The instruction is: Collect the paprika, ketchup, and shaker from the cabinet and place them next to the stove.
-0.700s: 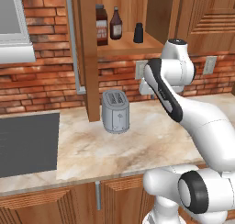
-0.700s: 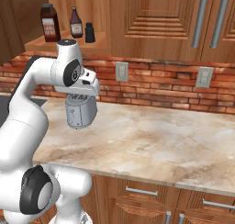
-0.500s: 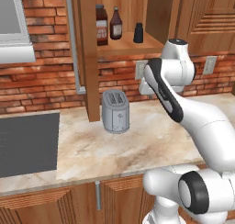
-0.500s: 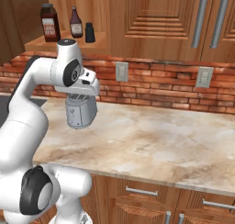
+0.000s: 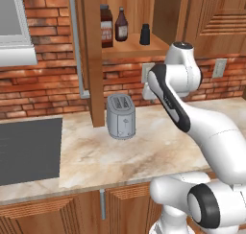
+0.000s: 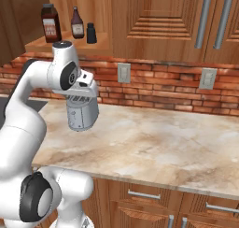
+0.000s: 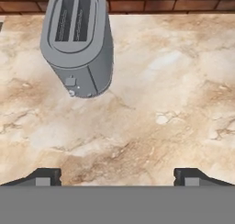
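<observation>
On the cabinet [image 5: 129,49] shelf the paprika [image 5: 106,26] stands at the left, the ketchup [image 5: 121,25] beside it and the small black shaker [image 5: 145,34] at the right. The right base view shows the same row: paprika [image 6: 50,23], ketchup [image 6: 77,23], shaker [image 6: 91,33]. My gripper [image 7: 117,177] hangs well below the shelf, pointing down at the marble counter, open with nothing between its fingertips [image 7: 43,176]. The stove [image 5: 29,149] lies at the far left of the counter.
A grey two-slot toaster [image 5: 121,117] stands on the counter [image 5: 158,146] below the shelf, just ahead of my hand [image 6: 81,95]. A wooden cabinet door hangs open beside it. Outlets [image 6: 123,73] sit in the brick wall, and a pale hood [image 5: 14,27] hangs above the stove.
</observation>
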Controlling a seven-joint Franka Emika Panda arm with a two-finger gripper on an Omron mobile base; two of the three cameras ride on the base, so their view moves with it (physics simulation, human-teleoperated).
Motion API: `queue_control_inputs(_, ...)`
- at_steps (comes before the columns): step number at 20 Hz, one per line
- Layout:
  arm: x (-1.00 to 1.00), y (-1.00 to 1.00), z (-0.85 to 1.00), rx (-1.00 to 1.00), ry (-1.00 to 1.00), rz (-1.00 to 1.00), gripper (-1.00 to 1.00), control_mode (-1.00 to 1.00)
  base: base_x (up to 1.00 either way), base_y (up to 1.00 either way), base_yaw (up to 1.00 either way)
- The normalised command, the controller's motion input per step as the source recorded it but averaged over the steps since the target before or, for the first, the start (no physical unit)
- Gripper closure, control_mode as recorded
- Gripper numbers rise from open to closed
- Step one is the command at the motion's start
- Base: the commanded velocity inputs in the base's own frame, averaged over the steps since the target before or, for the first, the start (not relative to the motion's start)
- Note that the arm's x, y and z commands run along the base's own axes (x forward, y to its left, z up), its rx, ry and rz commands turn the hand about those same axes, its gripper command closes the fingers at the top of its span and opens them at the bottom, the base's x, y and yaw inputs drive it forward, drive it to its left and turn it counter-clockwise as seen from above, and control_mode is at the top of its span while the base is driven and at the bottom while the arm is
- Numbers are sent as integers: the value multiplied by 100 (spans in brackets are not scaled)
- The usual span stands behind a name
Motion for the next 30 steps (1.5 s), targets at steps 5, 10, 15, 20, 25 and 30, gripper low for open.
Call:
queue_control_inputs(5,0,4,12,0,-9,0,-100,-100,0,0,0)
queue_control_inputs(10,0,0,42,1,-31,0,-100,-100,0,0,0)
queue_control_inputs(15,0,-1,42,4,-27,1,-100,-100,0,0,0)
queue_control_inputs(20,0,0,39,3,-19,1,-100,-100,0,0,0)
queue_control_inputs(25,4,0,39,3,-16,2,-100,-100,0,0,0)
queue_control_inputs(30,18,1,38,3,-12,2,-100,-100,0,0,0)
